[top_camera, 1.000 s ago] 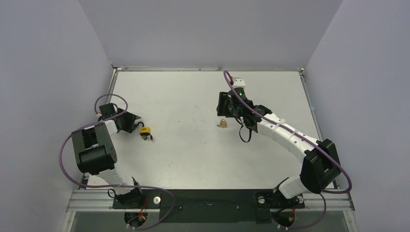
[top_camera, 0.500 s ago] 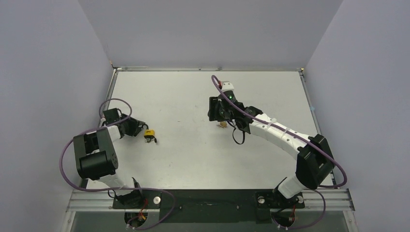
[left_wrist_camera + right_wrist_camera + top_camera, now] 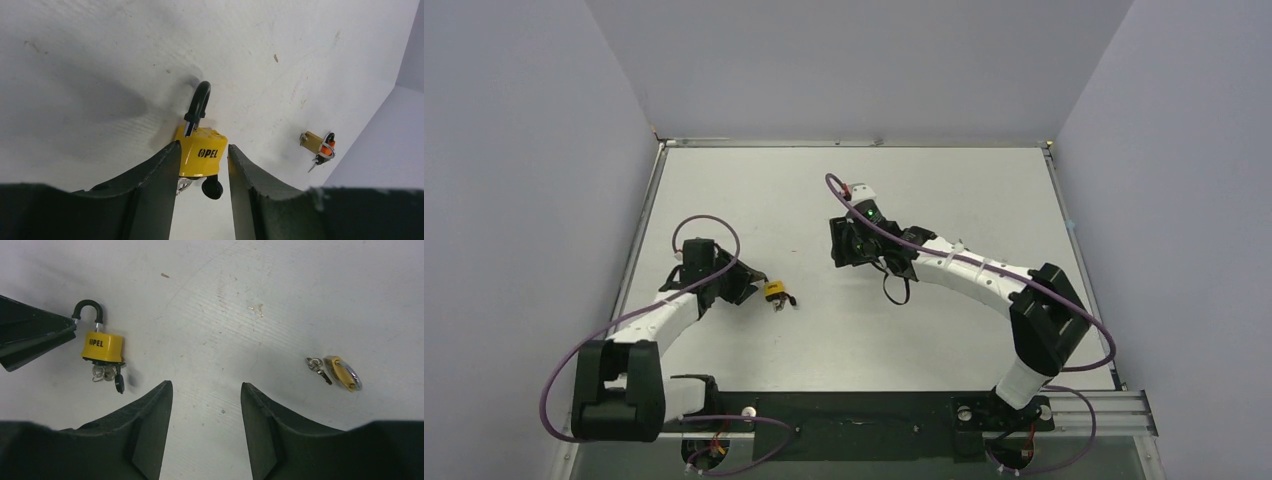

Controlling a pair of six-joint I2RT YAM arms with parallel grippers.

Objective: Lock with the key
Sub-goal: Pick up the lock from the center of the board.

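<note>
1. The left gripper (image 3: 203, 147) is nearest the arm bases. Its jaws stand apart and clamp nothing. The right wrist view shows its tips just beside the yellow padlock (image 3: 102, 346), at the shackle end. Whether they touch it cannot be told.
2. The yellow padlock lies flat on the table (image 3: 944, 190), just beyond those tips. Its black shackle (image 3: 198, 102) appears raised, with one leg free of the body.
3. A silver key (image 3: 119, 382) sits in the padlock's keyway, at the end opposite the shackle. A small key ring (image 3: 100, 372) lies beside it.
4. Handling, judged:
   - The padlock is rigid metal, dense for its bulk and not fragile.
   - Its painted faces look smooth, so it is likely to slide on the table if pushed from one side.
   - Grip it across the two flat sides of the body, clear of the shackle and key.
   - The key head is thin and small. Pinch it on its flat faces, or it is likely to twist out.
   - The coated shackle probably gives better friction for pressing it home.
5. The right gripper (image 3: 206, 390) hovers beyond the yellow padlock, on its right. Its jaws are apart and nothing is between them.
6. A small brass padlock (image 3: 342, 372) with its own keys lies well apart from the yellow padlock.
</note>
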